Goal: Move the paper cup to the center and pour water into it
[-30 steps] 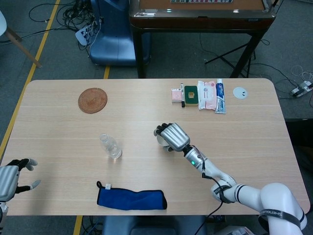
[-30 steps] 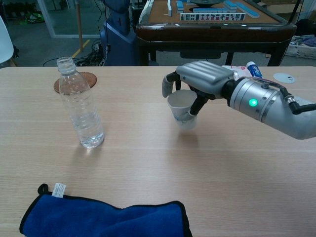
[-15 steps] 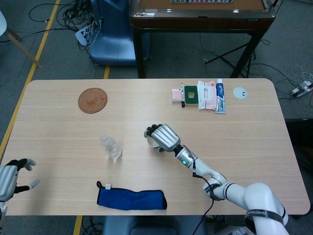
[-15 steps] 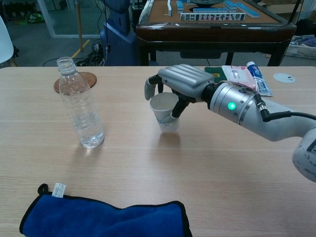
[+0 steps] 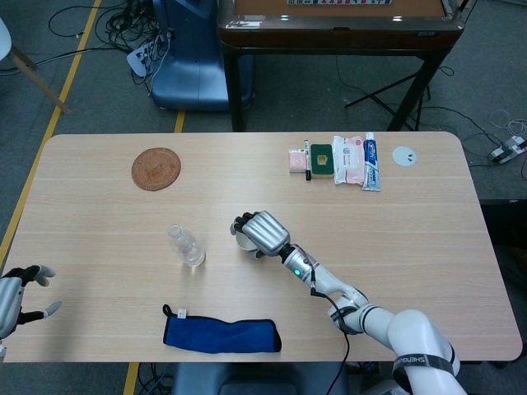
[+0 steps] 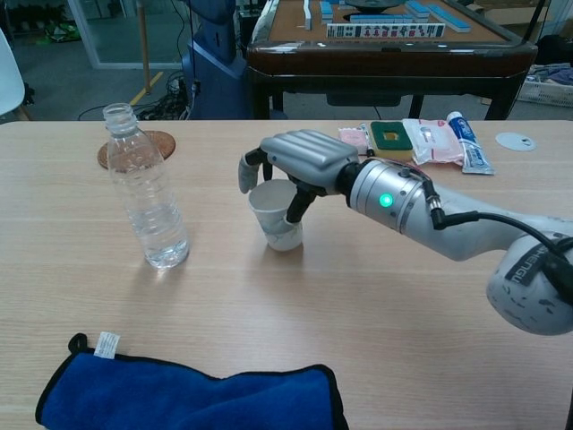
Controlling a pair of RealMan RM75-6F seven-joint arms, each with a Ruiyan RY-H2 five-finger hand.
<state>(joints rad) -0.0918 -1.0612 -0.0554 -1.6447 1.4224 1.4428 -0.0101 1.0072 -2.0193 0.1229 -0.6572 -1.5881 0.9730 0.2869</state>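
Mid-table: right hand (image 6: 291,166) grips paper cup (image 6: 277,215), bottle (image 6: 146,195) near.

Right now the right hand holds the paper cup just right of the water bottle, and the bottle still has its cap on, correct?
Not quite. The water bottle has no cap: the chest view shows its neck open at the top. The rest stands: the right hand holds the paper cup just right of the bottle.
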